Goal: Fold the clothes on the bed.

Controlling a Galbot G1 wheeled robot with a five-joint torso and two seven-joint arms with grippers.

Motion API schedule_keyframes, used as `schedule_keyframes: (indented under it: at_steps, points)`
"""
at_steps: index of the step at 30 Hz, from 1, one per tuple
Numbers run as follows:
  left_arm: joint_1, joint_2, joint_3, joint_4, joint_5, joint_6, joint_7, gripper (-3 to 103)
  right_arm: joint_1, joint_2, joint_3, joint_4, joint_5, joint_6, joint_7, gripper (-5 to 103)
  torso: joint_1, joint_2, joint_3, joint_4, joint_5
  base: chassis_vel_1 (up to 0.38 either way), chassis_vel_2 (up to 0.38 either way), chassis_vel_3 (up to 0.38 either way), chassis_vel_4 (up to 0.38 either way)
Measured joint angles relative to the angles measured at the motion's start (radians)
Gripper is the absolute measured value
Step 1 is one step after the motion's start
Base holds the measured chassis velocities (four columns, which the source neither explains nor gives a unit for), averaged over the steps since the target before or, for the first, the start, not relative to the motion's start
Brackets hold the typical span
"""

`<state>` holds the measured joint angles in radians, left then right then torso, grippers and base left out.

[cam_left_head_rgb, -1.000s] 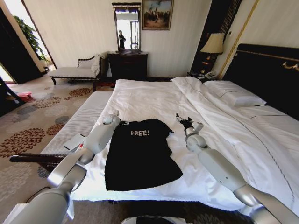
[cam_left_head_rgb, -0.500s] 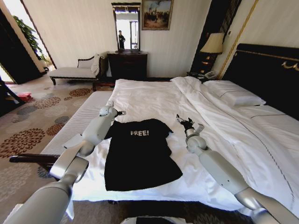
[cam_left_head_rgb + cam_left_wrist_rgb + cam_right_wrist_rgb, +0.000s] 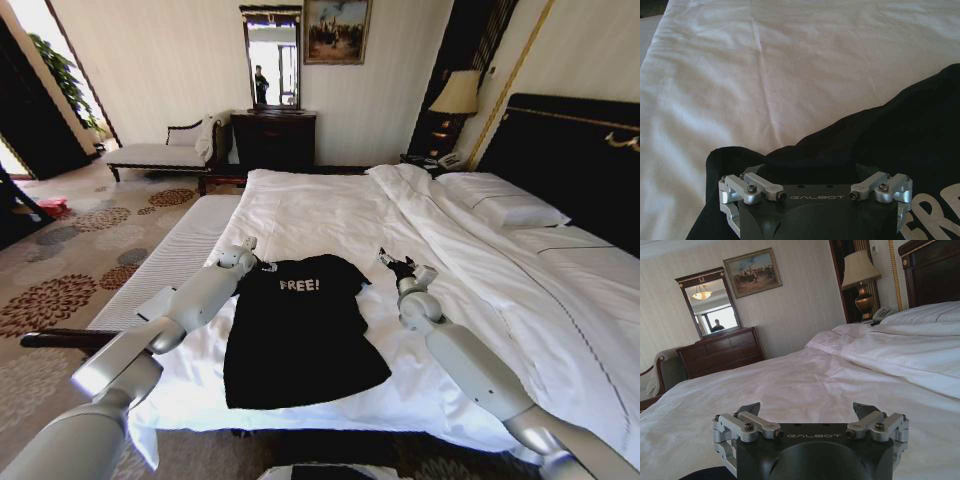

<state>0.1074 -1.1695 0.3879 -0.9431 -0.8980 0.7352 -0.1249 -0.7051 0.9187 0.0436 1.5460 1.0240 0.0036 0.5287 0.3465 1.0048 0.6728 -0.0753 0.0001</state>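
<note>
Bed (image 3: 330,215) in white sheets, with a dark headboard (image 3: 570,160) and pillows (image 3: 500,205) at its far right, spreads across the hotel room in the head view. Black T-shirt (image 3: 300,330) lettered "FREE!" lies flat and unfolded on the near part of the sheets, collar pointing away from the robot, hem close to the mattress edge. At the shirt's left sleeve, the left gripper (image 3: 250,260) sits low over the fabric; the left wrist view shows black cloth directly ahead of it, and its fingers are spread wide. Just off the shirt's right sleeve, the right gripper (image 3: 397,263) hovers above bare sheet, its fingers (image 3: 864,410) spread wide and holding nothing. A dresser (image 3: 273,138) with a mirror (image 3: 271,55) stands against the far wall.
</note>
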Motion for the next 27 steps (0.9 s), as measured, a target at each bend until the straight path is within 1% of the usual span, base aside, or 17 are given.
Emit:
schedule_keyframes:
  at_steps: [3,4,7,9,10,14,15,17,18,19,20,21,23,24,26,27]
  points:
    - [-0.023,-0.040,0.018,0.077,0.005,0.001,0.006,100,-0.008,0.000,0.008,0.002,0.000,-0.006,0.007,100,0.000,0.000,0.000,-0.0003,0.0001,0.000,0.000,0.000,0.000]
    - [-0.023,-0.040,0.018,0.077,0.005,0.001,0.006,100,-0.008,0.000,0.008,0.002,0.000,-0.006,0.007,100,0.000,0.000,0.000,-0.0003,0.0001,0.000,0.000,0.000,0.000]
    - [-0.034,-0.061,0.024,0.125,0.024,0.001,0.031,100,-0.014,-0.001,0.015,0.002,0.001,-0.011,0.008,100,0.000,0.000,0.000,-0.0001,0.0000,0.000,0.000,0.000,0.000]
    - [-0.042,-0.084,0.021,0.173,0.062,0.001,0.054,100,-0.018,-0.002,0.019,-0.004,0.001,-0.016,0.009,100,0.000,0.000,0.000,0.0002,-0.0001,0.000,0.000,0.000,0.000]
    - [-0.042,-0.084,0.021,0.173,0.062,0.001,0.054,100,-0.018,-0.002,0.019,-0.004,0.001,-0.016,0.009,100,0.000,0.000,0.000,0.0002,-0.0001,0.000,0.000,0.000,0.000]
    - [-0.049,-0.137,-0.013,0.248,0.126,0.001,0.064,100,-0.019,-0.001,0.020,-0.018,0.001,-0.020,0.010,100,0.000,0.000,0.000,0.0002,-0.0001,0.000,0.000,0.000,0.000]
    - [-0.049,-0.137,-0.013,0.248,0.126,0.001,0.064,100,-0.019,-0.001,0.020,-0.018,0.001,-0.020,0.010,100,0.000,0.000,0.000,0.0002,-0.0001,0.000,0.000,0.000,0.000]
    - [-0.051,-0.156,-0.017,0.270,0.151,-0.011,0.066,100,-0.019,0.001,0.020,-0.021,0.001,-0.020,0.011,100,0.000,0.000,0.000,-0.0001,0.0000,0.000,0.000,0.000,0.000]
    - [-0.052,-0.168,-0.020,0.286,0.172,-0.035,0.069,100,-0.019,0.002,0.019,-0.023,0.002,-0.021,0.011,100,0.000,0.000,0.000,0.0001,0.0001,0.000,0.000,0.000,0.000]
    - [-0.054,-0.189,-0.029,0.312,0.203,-0.088,0.071,100,-0.019,0.003,0.017,-0.024,0.002,-0.021,0.011,100,0.000,0.000,0.000,0.0000,0.0000,0.000,0.000,0.000,0.000]
    - [-0.057,-0.204,-0.041,0.330,0.216,-0.117,0.070,100,-0.018,0.003,0.015,-0.025,0.002,-0.021,0.011,100,0.000,0.000,0.000,0.0000,0.0000,0.000,0.000,0.000,0.000]
    - [-0.057,-0.204,-0.041,0.330,0.216,-0.117,0.070,100,-0.018,0.003,0.015,-0.025,0.002,-0.021,0.011,100,0.000,0.000,0.000,0.0000,0.0000,0.000,0.000,0.000,0.000]
    - [-0.078,-0.239,-0.072,0.388,0.225,-0.145,0.051,100,-0.017,0.005,0.011,-0.025,0.002,-0.021,0.012,100,0.000,0.000,0.000,-0.0001,-0.0002,0.000,0.000,0.000,0.000]
    - [-0.108,-0.262,-0.133,0.441,0.230,-0.174,0.028,100,-0.016,0.006,0.010,-0.022,0.003,-0.021,0.015,100,0.000,0.000,0.000,-0.0001,0.0000,0.000,0.000,0.000,0.000]
    - [-0.111,-0.264,-0.143,0.445,0.230,-0.181,0.027,100,-0.017,0.006,0.010,-0.021,0.003,-0.021,0.016,100,0.000,0.000,0.000,-0.0001,0.0000,0.000,0.000,0.000,0.000]
    - [-0.121,-0.265,-0.176,0.452,0.229,-0.206,0.028,100,-0.018,0.006,0.010,-0.018,0.003,-0.021,0.017,100,0.000,0.000,0.000,-0.0001,0.0000,0.000,0.000,0.000,0.000]
